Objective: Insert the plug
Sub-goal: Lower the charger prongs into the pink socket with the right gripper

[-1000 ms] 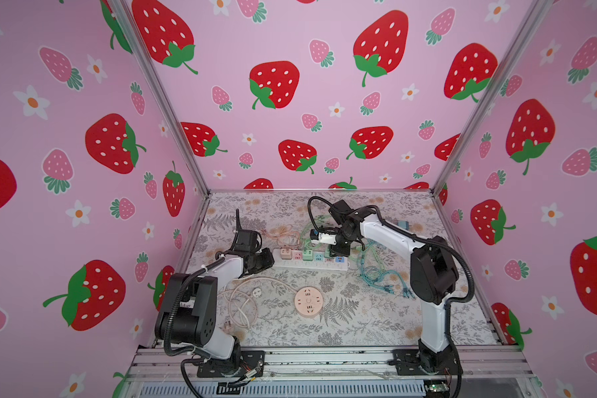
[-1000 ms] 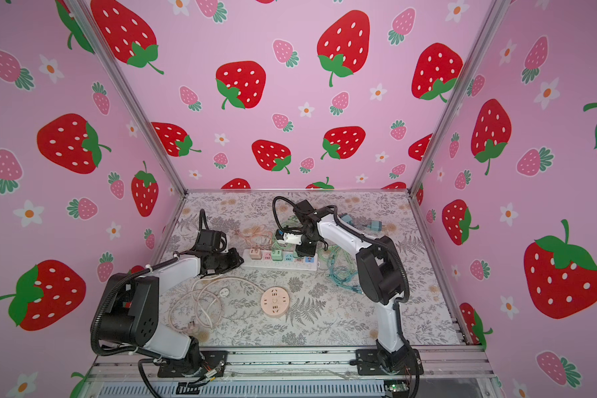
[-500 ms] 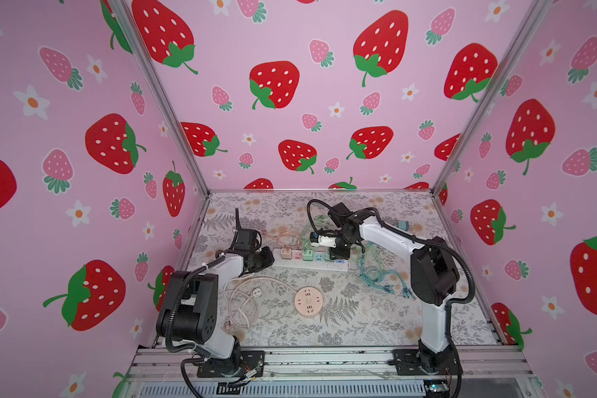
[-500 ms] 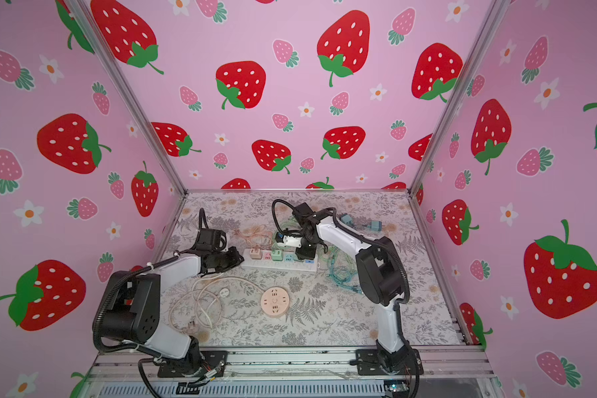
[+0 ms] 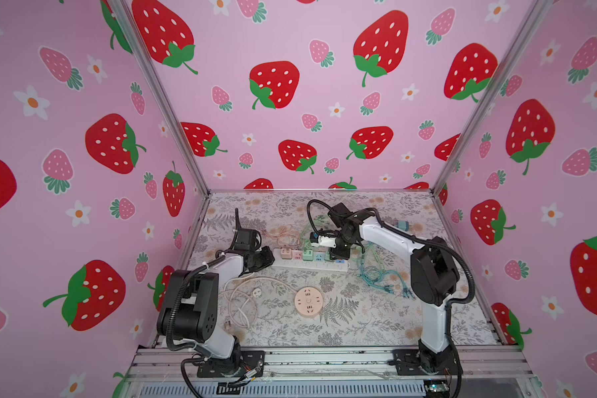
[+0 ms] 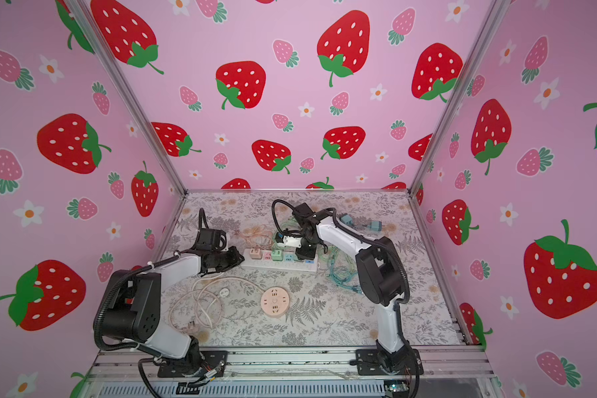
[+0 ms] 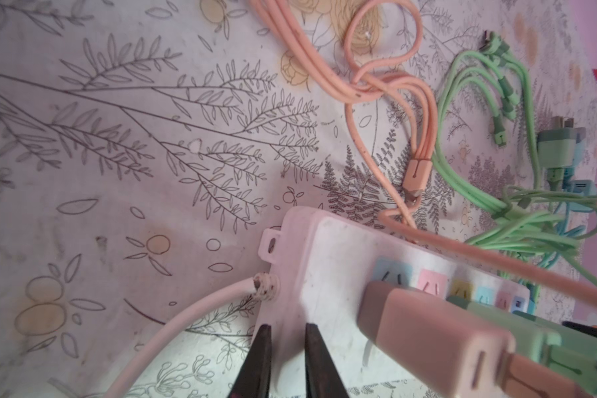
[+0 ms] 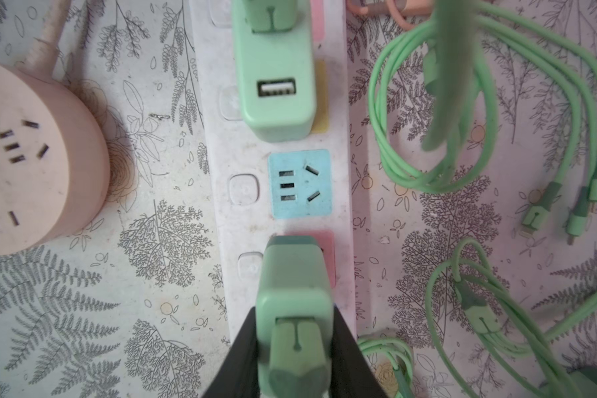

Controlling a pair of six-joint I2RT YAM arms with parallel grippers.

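Right hand [image 8: 295, 318]: clamped on the green charger plug [image 8: 295, 275], one finger on each flank.

Plug stands upright on the pink socket [image 8: 328, 249] of the white power strip [image 8: 218, 155], toward the strip's end away from its cord. Its base covers most of the pink square. Whether the prongs are fully home is hidden (the body blocks the view).

Left hand [image 7: 285, 355]: fingers narrow, tips at the strip's cord end. Pinching or merely pressing, cannot tell.

Step, as judged: seating stage of the insertion. The next move calls for a straight push into the strip's face, no tilt, with the strip braced, then release.

Plug's look: mint green, boxy with rounded corners, darker band at the base, slit cable boot on top.

Outward along the strip: blue socket [image 8: 300, 184] bare, then a second green adapter [image 8: 276, 86] with a USB port. Loose green cables [image 8: 445, 113] lie on the worktop [image 8: 152, 275] along one long side of the strip, a round pink socket hub [image 8: 31, 155] off the other.
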